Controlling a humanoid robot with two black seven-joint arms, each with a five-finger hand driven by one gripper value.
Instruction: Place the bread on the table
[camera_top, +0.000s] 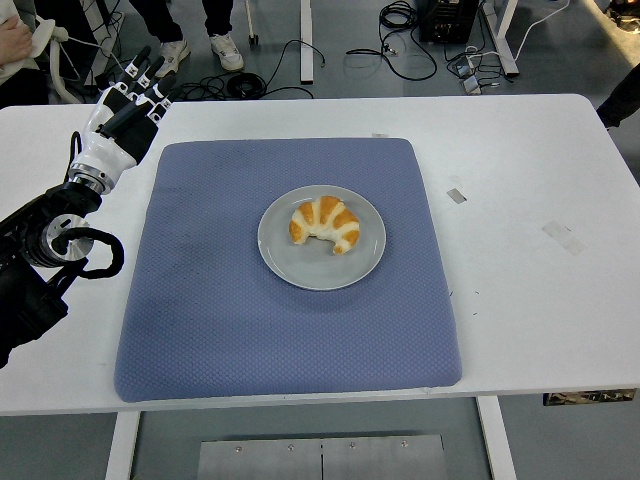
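Light: we find it bright, even, diffuse from overhead.
Shadows: soft, faint beneath the plate (322, 276) rim and the mat (250, 340) edge.
Glare: mild on the white table (530, 300).
Focus: sharp throughout; no blur.

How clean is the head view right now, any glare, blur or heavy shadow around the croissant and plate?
Head view: even, soft light, no glare on the plate or the white table; the croissant is sharp, throwing only a faint shadow; the blue mat shows its texture clearly; the left hand at the far left is in focus, fingers extended, holding nothing; slight wide-angle bowing along the table's edges.
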